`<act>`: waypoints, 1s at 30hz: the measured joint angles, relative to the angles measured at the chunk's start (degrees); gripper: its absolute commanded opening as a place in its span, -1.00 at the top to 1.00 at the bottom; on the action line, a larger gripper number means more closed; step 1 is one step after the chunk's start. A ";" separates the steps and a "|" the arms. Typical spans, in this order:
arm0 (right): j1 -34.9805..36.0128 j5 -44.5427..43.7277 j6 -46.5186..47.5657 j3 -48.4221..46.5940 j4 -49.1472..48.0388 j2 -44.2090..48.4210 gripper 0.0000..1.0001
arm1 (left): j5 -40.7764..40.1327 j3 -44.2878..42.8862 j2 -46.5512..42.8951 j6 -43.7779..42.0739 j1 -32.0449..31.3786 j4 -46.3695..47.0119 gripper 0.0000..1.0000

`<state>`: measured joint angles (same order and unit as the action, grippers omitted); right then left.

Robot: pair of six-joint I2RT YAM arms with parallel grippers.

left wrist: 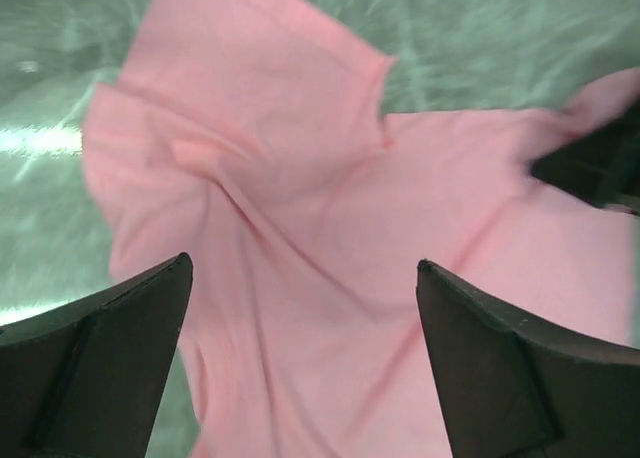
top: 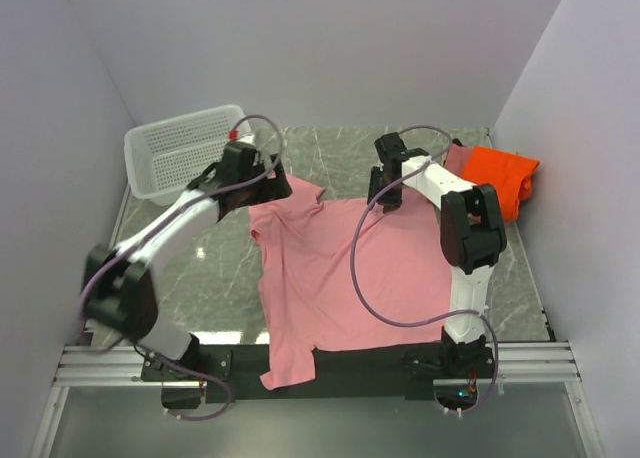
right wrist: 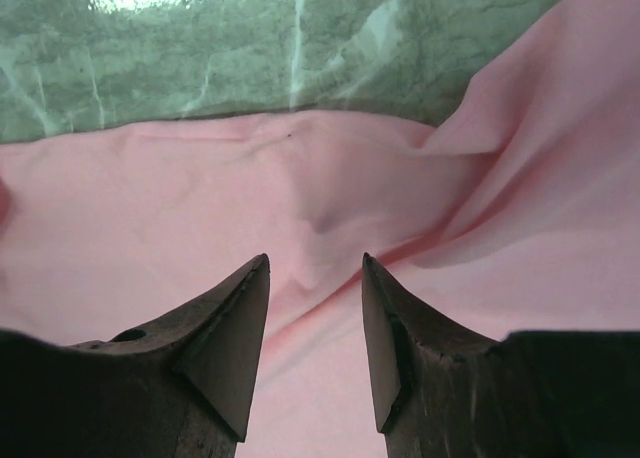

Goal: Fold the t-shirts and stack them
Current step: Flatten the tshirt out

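Two robot arms poised over a light pink t-shirt (top: 330, 268) spread on a marbled tabletop (top: 220, 278).

The shirt lies flat in the middle, collar toward the left side, and one sleeve hangs over the near edge. The left fingers (left wrist: 110, 348) are spread wide above the wrinkled left sleeve and hold nothing. The right fingers (right wrist: 220, 348) hover at the far side of the shirt's body, toward the hem, with only a narrow gap between them, with no cloth caught. An orange t-shirt (top: 500, 173) sits folded at the far right corner, with a dusty rose t-shirt (top: 458, 156) peeking out beside it. The likely risks: the narrow right gap may push the fabric into a ridge instead of catching it, and an uneven pull could skew the fold or drag the overhanging sleeve off the tabletop.
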<state>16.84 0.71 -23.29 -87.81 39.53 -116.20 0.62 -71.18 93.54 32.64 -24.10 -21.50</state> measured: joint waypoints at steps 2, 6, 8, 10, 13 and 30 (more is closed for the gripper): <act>0.00 0.61 -0.07 0.00 0.24 0.24 0.01 | -1.03 4.55 -9.01 1.29 0.00 0.33 -0.82; 0.00 1.92 -0.46 1.03 0.28 2.51 0.01 | -3.15 16.50 -23.96 4.85 0.02 0.87 -0.34; 0.00 2.49 -0.76 2.08 0.33 4.59 0.01 | -3.50 22.58 -27.17 6.60 0.04 0.31 -0.08; 0.00 3.17 -1.11 3.30 0.28 7.37 0.01 | -3.50 27.87 -27.96 8.02 0.04 -0.85 -0.02; 0.02 3.67 -1.38 4.70 0.48 11.47 0.01 | -3.28 33.44 -28.26 10.14 0.04 -2.78 0.01; 1.18 4.26 -2.78 9.29 1.09 19.98 0.01 | -0.68 39.50 -26.62 12.46 0.02 -0.20 0.17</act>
<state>18.02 4.97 -26.06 -78.52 40.62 -96.23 -0.05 -31.68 66.92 45.10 -24.08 -21.69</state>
